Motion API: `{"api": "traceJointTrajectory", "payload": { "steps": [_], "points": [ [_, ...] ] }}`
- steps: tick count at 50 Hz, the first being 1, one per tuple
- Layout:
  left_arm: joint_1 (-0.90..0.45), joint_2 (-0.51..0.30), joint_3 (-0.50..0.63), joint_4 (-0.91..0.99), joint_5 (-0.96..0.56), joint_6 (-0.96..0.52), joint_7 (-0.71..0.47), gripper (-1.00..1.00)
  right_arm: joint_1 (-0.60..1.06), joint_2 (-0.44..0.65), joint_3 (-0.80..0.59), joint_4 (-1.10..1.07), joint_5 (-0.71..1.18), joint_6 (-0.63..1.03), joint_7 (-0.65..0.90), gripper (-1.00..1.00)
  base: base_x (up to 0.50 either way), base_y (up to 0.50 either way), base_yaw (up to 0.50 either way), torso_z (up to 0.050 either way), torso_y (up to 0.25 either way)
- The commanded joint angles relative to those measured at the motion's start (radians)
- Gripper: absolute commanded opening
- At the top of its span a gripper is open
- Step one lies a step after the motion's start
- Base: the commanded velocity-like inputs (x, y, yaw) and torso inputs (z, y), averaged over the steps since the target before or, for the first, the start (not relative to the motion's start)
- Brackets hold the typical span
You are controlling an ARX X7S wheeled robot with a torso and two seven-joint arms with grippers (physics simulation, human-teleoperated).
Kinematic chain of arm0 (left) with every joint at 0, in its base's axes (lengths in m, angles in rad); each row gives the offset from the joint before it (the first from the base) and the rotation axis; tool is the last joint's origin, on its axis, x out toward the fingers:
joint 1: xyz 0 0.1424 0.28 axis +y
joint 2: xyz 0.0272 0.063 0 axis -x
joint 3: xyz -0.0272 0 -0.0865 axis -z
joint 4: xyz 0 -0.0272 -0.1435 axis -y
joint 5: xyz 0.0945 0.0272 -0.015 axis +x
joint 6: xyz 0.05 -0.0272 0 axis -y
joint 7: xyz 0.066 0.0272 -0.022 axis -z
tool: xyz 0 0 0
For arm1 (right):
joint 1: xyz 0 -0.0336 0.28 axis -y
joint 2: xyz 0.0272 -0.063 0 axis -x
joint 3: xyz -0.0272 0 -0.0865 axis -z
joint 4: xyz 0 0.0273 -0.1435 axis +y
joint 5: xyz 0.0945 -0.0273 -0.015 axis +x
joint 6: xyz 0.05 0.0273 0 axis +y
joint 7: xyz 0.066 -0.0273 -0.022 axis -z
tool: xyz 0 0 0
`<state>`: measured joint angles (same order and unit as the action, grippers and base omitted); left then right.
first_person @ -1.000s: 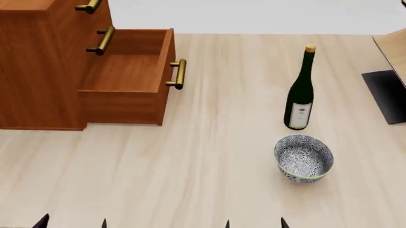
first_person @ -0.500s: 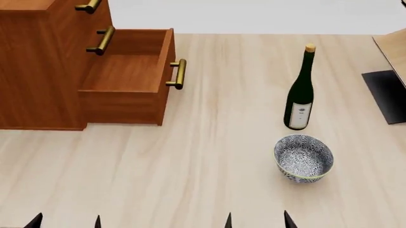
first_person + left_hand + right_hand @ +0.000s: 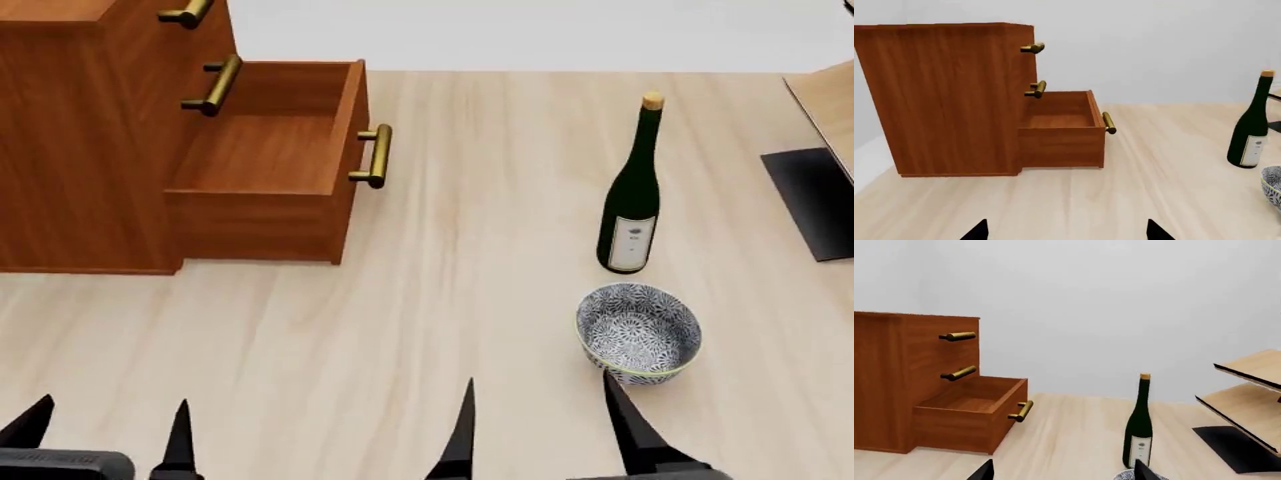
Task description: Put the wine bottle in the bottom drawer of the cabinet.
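Observation:
The dark green wine bottle [image 3: 631, 190] stands upright on the table, right of centre, also in the left wrist view [image 3: 1251, 135] and the right wrist view [image 3: 1139, 427]. The reddish-brown cabinet [image 3: 80, 130] stands at the far left with its bottom drawer [image 3: 267, 150] pulled out and empty inside. At the table's near edge my left gripper [image 3: 107, 430] is open with nothing between its fingers. Just in front of the bowl, my right gripper [image 3: 539, 395] is open too and well short of the bottle. Both wrist views show only fingertips, spread wide.
A blue-patterned bowl [image 3: 638, 330] sits just in front of the bottle, close to my right gripper's right fingertip. A light-wood slanted rack [image 3: 1247, 390] on a black base [image 3: 814, 200] stands at the right edge. Two upper drawer handles [image 3: 214, 85] stick out above the open drawer.
Both grippers' fingers have come further up into the head view, the right more than the left. Bottle, bowl and drawer have not moved.

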<state>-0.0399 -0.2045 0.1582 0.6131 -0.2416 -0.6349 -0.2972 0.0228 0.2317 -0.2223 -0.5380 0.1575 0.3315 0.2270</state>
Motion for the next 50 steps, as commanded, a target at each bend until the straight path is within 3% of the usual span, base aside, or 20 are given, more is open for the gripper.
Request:
{"api": "traceJointTrajectory", "payload": {
  "steps": [1,16,22,29,38,50],
  "points": [
    [-0.024,-0.020,-0.017,0.225,-0.055,-0.190,-0.037,1.00,0.014,0.026,0.003,-0.174,0.015,0.118,0.024,1.00,0.00,0.00,0.00,0.000,0.000],
    [-0.091,-0.026,-0.088,0.432,-0.155,-0.366,-0.116,1.00,0.037,0.044,0.027,-0.309,0.042,0.212,0.050,1.00,0.00,0.00,0.00,0.000,0.000],
    [-0.113,-0.147,-0.067,0.432,-0.349,-0.322,-0.295,1.00,0.036,0.048,0.030,-0.305,0.042,0.202,0.052,1.00,0.00,0.00,0.00,0.000,0.000],
    [-0.140,-0.237,-0.046,0.431,-0.482,-0.277,-0.424,1.00,0.048,0.056,0.020,-0.367,0.040,0.243,0.067,1.00,0.00,0.00,0.00,0.000,0.000],
    [-0.222,-0.404,0.064,0.432,-0.688,-0.143,-0.631,1.00,0.057,0.061,0.004,-0.389,0.031,0.255,0.076,1.00,0.06,0.00,0.00,0.000,0.000],
    [-0.228,-0.434,0.097,0.421,-0.679,-0.099,-0.662,1.00,0.057,0.064,0.005,-0.387,0.038,0.246,0.082,1.00,0.33,0.00,0.00,0.000,0.000]
  ]
}}
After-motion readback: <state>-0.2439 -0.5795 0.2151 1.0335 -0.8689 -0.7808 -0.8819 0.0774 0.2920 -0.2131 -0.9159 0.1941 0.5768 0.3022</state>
